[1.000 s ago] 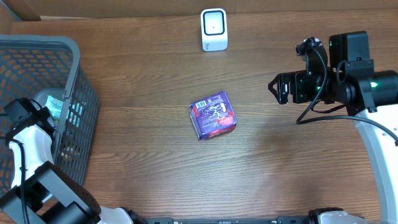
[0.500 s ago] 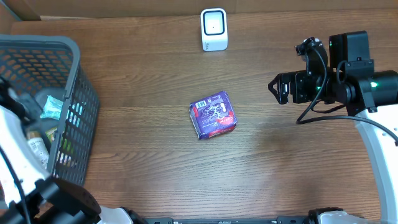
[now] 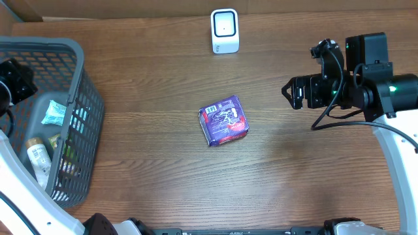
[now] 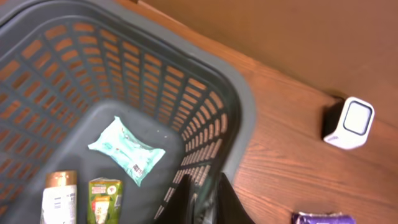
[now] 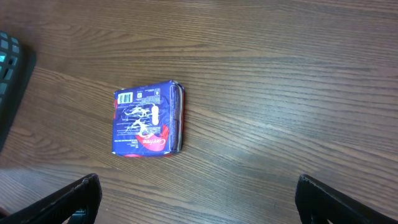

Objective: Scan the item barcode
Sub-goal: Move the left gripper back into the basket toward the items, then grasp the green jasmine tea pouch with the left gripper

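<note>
Packet (image 3: 224,120) purple, flat; barcode (image 3: 211,109) upward

Barcode label (image 5: 125,98) on purple packet (image 5: 147,118); lettering illegible

the left arm (image 3: 16,196) curves as a white link along the left edge of the overhead view, with its black wrist (image 3: 12,75) at the far left, facing right. the left gripper (image 4: 205,202) shows only at the bottom of its wrist view: two dark fingers (image 4: 230,199) close together with a thin sliver between them. open or closed cannot be told. the right arm (image 3: 395,153) runs along the right edge, bends at its black wrist and points left. the right gripper (image 3: 292,93) has its jaws spread wide, the fingertips (image 5: 81,193) at opposite bottom corners of its wrist view.
</note>
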Robot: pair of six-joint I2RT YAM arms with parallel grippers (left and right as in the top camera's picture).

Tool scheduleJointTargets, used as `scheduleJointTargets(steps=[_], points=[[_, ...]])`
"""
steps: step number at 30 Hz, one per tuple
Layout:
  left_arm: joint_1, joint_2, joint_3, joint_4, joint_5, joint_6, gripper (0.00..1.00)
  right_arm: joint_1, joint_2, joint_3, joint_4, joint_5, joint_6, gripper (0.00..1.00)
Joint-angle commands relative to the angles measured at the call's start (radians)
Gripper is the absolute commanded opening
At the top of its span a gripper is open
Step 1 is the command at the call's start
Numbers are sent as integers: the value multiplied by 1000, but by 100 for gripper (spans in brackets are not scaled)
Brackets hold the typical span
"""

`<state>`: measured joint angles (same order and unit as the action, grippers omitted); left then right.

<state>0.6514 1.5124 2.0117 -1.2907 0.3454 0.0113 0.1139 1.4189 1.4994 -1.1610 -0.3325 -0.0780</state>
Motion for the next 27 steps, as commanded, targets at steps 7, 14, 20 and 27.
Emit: scheduleJointTargets(steps=[7, 14, 20, 27], points=[[35, 68, -129, -44, -310, -172, 93, 6, 0, -2, 4, 2, -1, 100], [50, 154, -360, 27, -312, -172, 87, 6, 0, -2, 1, 2, -1, 100], [51, 166, -554, 175, -340, -173, 87, 6, 0, -2, -1, 2, -1, 100], [51, 166, -723, 304, -451, -171, 91, 6, 1, -2, 0, 2, -1, 100]])
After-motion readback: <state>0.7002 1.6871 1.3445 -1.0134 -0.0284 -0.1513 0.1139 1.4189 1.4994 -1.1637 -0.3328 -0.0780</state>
